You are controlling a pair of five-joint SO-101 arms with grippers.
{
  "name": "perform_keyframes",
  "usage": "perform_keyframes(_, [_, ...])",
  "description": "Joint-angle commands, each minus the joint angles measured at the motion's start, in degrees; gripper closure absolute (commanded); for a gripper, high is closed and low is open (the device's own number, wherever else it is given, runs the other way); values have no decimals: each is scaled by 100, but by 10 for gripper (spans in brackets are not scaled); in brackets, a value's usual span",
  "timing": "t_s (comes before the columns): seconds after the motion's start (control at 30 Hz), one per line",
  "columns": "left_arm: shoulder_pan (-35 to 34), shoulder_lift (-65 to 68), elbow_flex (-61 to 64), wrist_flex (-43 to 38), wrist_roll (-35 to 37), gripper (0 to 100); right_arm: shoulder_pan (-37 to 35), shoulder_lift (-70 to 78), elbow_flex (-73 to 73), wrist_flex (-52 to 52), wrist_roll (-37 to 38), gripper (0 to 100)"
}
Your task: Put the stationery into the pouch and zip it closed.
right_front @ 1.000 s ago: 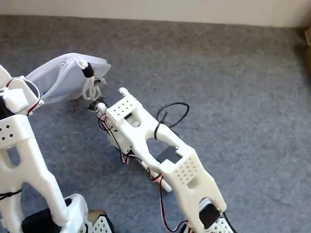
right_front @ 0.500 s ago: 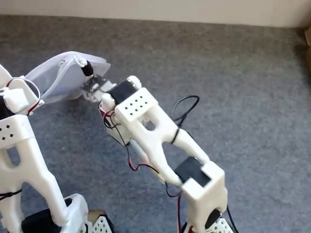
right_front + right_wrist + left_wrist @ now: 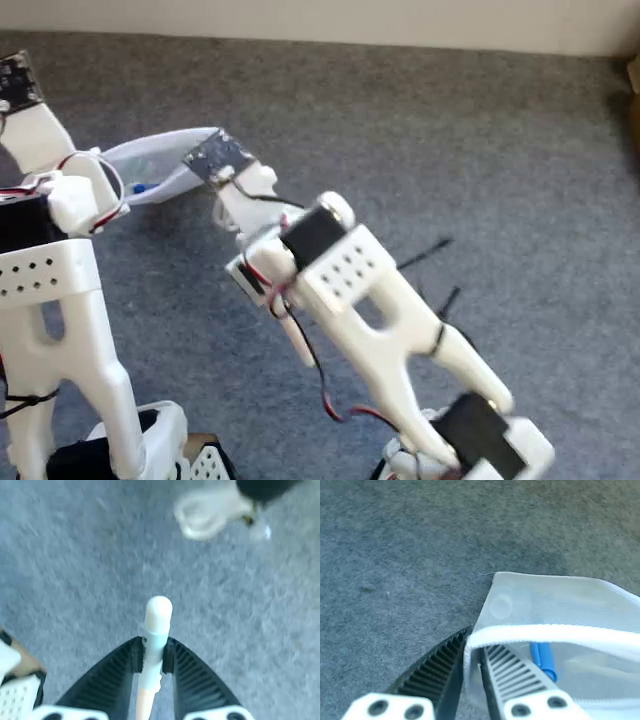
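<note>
My left gripper (image 3: 472,642) is shut on the white zip band at one end of the mesh pouch (image 3: 555,605). A blue pen (image 3: 543,661) lies inside the pouch. In the high view the pouch (image 3: 150,162) hangs off the floor between the left arm (image 3: 60,270) and the right arm's wrist (image 3: 250,190). My right gripper (image 3: 154,647) is shut on a white pen-like stick (image 3: 157,617), which points at the carpet. A blurred white pull loop (image 3: 205,515) with a black stopper sits farther off in the right wrist view.
Grey carpet (image 3: 480,160) covers the whole floor, with open room to the right. A pale wall (image 3: 320,18) runs along the back. A tan piece (image 3: 20,666) lies near the arm bases.
The right gripper has risen, and the arm behind it has shifted right and toward the front. The left arm has shifted, and the pouch now hangs flatter and narrower.
</note>
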Motion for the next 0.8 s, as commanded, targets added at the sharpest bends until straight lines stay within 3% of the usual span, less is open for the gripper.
perform_keyframes(0.0, [365,-4,4,-35,-62,992,-66,-1121,752,-989,-273,993])
perform_keyframes(0.5, [813,-4,22,167,-264,993,-66,-3591,3029,-3969,-457,993])
perform_keyframes(0.77, [813,-4,163,167,-264,993,-215,-4101,3486,-5912,-457,993])
